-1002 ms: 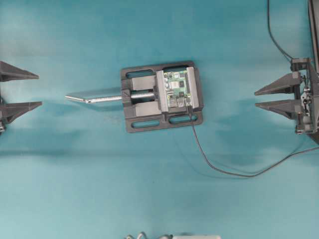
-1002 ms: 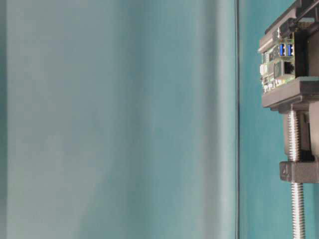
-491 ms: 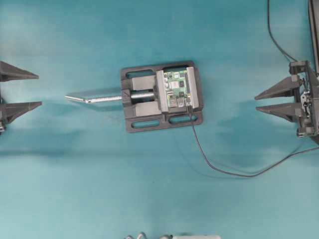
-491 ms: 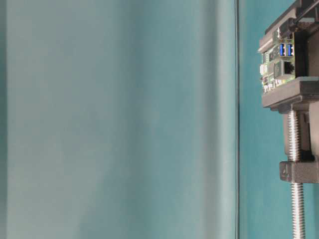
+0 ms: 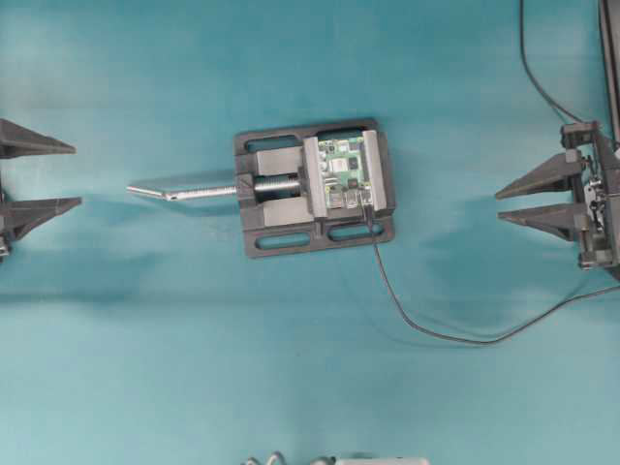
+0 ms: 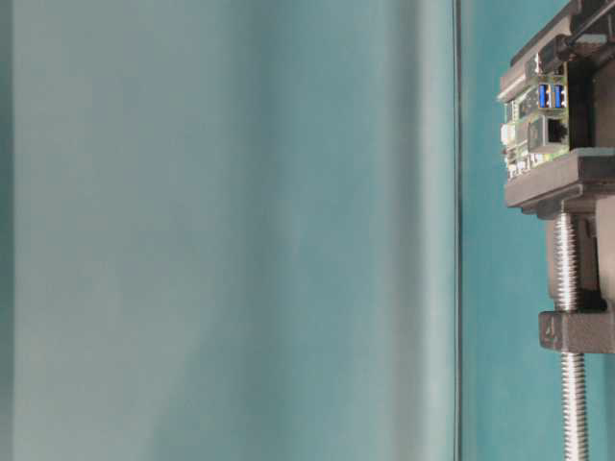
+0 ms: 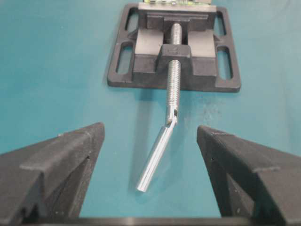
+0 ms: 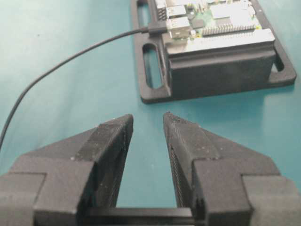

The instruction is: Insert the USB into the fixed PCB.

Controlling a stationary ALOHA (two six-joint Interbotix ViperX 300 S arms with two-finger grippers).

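The PCB (image 5: 347, 172) sat clamped in a black vise (image 5: 315, 187) at the centre of the overhead frame, on a teal tabletop (image 5: 194, 339). The USB (image 8: 157, 28) was seated in a silver port at the board's edge, at the top of the right wrist frame, its cable (image 5: 436, 334) curving off to the lower right of the overhead frame. The vise's screw (image 5: 208, 191) pointed toward the left edge. The left claw (image 5: 76, 174) stood wide and empty at the far left edge; the right claw (image 5: 498, 205) stood at the far right, parted by a narrower gap, holding nothing. In the table-level frame two blue ports (image 6: 551, 95) showed on the board. No brand, label or writing could be read.
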